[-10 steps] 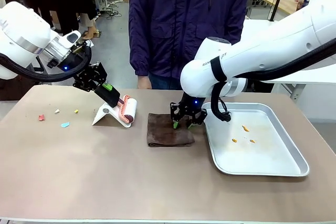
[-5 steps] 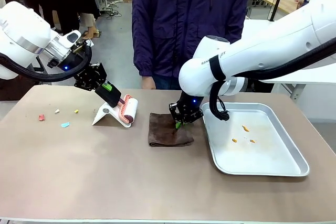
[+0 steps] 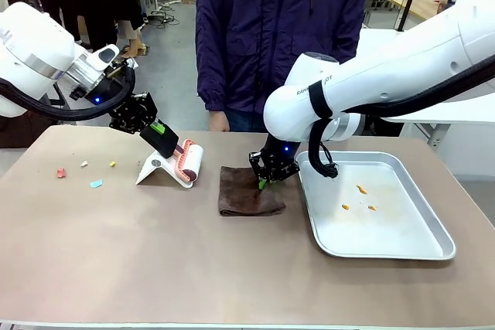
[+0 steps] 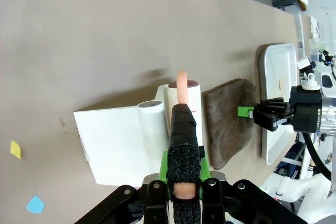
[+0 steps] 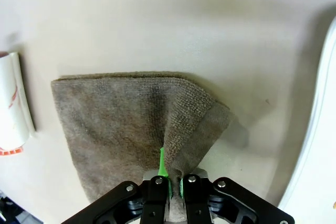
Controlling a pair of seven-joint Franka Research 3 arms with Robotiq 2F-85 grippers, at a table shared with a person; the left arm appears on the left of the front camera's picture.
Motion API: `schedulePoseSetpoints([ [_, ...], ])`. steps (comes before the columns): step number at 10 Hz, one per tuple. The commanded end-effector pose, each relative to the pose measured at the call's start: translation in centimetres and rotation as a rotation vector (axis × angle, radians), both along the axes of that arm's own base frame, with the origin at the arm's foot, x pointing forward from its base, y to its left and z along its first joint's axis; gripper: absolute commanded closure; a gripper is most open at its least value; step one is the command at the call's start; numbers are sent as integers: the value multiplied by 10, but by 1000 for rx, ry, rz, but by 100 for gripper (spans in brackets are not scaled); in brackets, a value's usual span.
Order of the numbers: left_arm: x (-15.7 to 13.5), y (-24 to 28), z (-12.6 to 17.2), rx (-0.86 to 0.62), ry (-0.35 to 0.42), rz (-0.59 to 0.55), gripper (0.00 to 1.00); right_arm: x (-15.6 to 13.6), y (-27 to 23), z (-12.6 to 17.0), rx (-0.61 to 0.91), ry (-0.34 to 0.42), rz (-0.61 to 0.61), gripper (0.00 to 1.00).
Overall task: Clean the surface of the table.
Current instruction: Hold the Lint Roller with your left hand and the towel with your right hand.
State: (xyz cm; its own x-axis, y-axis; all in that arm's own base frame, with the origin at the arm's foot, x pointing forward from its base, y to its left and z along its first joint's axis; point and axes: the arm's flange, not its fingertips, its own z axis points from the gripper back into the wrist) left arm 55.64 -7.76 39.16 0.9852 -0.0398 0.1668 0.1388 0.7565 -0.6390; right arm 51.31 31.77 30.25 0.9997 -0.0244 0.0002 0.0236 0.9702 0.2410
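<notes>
The table (image 3: 155,260) is stretched across the whole front view, near corners cut off. A brown cloth (image 3: 241,200) is pinched by the right gripper (image 3: 264,184), pads half buried in the fold. A roller (image 3: 189,161) is clamped by the left gripper (image 3: 158,130).

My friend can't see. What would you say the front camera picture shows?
The right gripper pinches a brown cloth on the beige table, beside a metal tray holding orange crumbs. The left gripper holds a lint roller near small coloured scraps, and a person stands behind.

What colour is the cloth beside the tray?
Dark brown cloth; the right wrist view shows it best.
</notes>
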Motion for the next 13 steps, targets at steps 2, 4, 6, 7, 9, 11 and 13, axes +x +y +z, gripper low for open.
schedulePoseSetpoints([
  [2, -12, 12, 6, -72, -56, 19, 100, 5, -21, -4, 158, 41, -2, 100],
  [4, -19, 21, 13, -168, -85, -8, 100, 7, -43, 3, 365, 53, 20, 100],
  [6, -31, 27, 21, -275, -104, -30, 100, 6, -64, 8, 584, 57, 47, 100],
  [7, -35, 34, 25, -328, -83, -44, 100, 4, -71, 11, 674, 54, 66, 100],
  [9, -34, 60, 33, -461, 80, -141, 83, -6, -81, 22, 855, 35, 104, 100],
  [11, -43, 101, 39, -674, 198, -238, 83, -26, -84, 33, 1021, 64, 135, 100],
  [13, -77, 140, 38, -828, 263, -269, 83, -58, -93, 35, 1178, 116, 70, 100],
])
